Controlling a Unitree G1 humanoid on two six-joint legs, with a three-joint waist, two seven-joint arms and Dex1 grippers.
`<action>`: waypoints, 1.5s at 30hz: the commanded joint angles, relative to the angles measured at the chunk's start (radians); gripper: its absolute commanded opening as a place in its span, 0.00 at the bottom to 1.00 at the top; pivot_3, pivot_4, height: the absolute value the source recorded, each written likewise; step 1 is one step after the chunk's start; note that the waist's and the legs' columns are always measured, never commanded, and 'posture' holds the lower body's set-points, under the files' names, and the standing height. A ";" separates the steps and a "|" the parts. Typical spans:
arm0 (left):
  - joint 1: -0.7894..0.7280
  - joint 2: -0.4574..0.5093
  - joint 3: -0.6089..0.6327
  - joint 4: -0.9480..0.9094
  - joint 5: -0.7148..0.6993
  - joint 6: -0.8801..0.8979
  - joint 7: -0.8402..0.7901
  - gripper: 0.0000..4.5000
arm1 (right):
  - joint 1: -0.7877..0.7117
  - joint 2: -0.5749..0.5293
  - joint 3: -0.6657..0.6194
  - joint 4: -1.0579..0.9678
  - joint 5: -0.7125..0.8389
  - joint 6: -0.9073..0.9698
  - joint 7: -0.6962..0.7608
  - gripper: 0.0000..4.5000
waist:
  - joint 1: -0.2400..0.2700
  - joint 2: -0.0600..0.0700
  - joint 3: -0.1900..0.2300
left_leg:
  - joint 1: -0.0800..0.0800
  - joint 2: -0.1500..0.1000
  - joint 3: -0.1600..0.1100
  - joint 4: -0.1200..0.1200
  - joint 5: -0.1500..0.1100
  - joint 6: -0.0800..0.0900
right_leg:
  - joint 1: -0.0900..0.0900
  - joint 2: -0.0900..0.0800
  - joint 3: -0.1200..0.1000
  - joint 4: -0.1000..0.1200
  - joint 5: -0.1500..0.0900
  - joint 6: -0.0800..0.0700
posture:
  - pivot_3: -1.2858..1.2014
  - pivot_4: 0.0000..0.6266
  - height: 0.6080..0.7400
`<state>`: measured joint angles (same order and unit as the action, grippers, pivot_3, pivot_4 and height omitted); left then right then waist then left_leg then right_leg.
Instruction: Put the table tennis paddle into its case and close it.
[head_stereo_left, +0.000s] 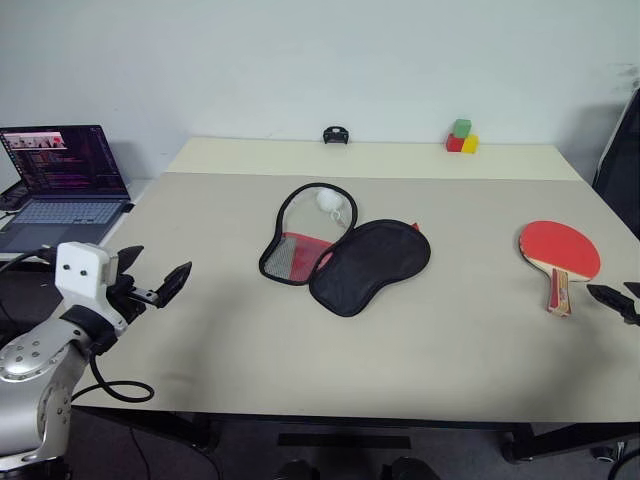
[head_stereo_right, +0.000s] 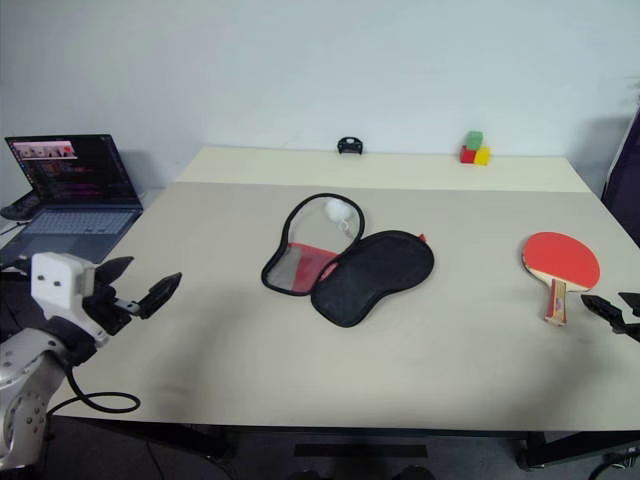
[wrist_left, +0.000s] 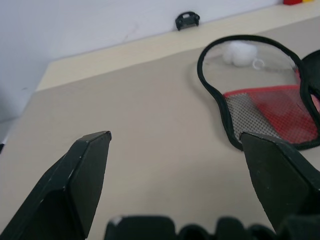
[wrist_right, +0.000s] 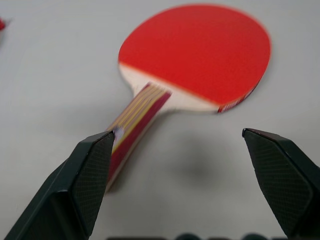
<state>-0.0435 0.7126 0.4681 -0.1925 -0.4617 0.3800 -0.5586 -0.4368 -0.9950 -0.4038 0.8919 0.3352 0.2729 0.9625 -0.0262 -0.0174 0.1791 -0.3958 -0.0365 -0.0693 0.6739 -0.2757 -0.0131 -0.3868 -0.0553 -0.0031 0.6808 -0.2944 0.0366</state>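
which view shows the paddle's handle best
The right wrist view: the table tennis paddle lies close ahead of the open right hand, its striped handle plain. In both eye views it lies small near the table's right edge, handle toward the robot.

From the head we look forward and down over the table (head_stereo_left: 300, 350). Our left wrist view faces the case (wrist_left: 265, 95) from close by; our right wrist view sits just short of the table tennis paddle (wrist_right: 195, 50). Both head views share everything.
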 joint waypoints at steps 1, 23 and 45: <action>-0.033 0.003 -0.003 0.013 0.012 -0.022 -0.005 1.00 | 0.008 -0.022 -0.008 -0.070 0.007 0.003 0.018 1.00 | 0.000 0.000 0.000 | 0.000 0.000 0.000 0.000 0.000 0.000 | 0.000 0.000 0.000 0.000 0.000 0.000 | 0.52 0.24 1.00; -0.053 0.038 0.016 0.104 -0.032 -0.032 -0.158 1.00 | 0.245 0.090 0.052 -0.726 0.161 0.295 0.114 1.00 | 0.008 0.001 0.000 | 0.000 0.001 -0.001 0.000 0.000 0.000 | 0.000 0.000 -0.001 0.000 0.000 0.000 | 0.52 0.24 1.00; -0.165 0.082 -0.039 0.149 -0.048 -0.003 -0.275 1.00 | 0.145 0.315 0.196 -1.092 0.291 0.527 -0.114 1.00 | 0.021 0.001 0.000 | 0.000 0.001 -0.003 0.000 0.000 0.000 | 0.000 0.000 -0.003 0.000 0.001 -0.001 | 0.52 0.24 1.00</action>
<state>-0.1841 0.7718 0.4321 -0.0414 -0.5069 0.3852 -0.8200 -0.2594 -0.6883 -0.2023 -0.1628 0.6084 0.7838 0.8920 -0.0049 -0.0167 0.1793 -0.3959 -0.0353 -0.0718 0.6741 -0.2757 -0.0132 -0.3871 -0.0548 -0.0064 0.6808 -0.2937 0.0356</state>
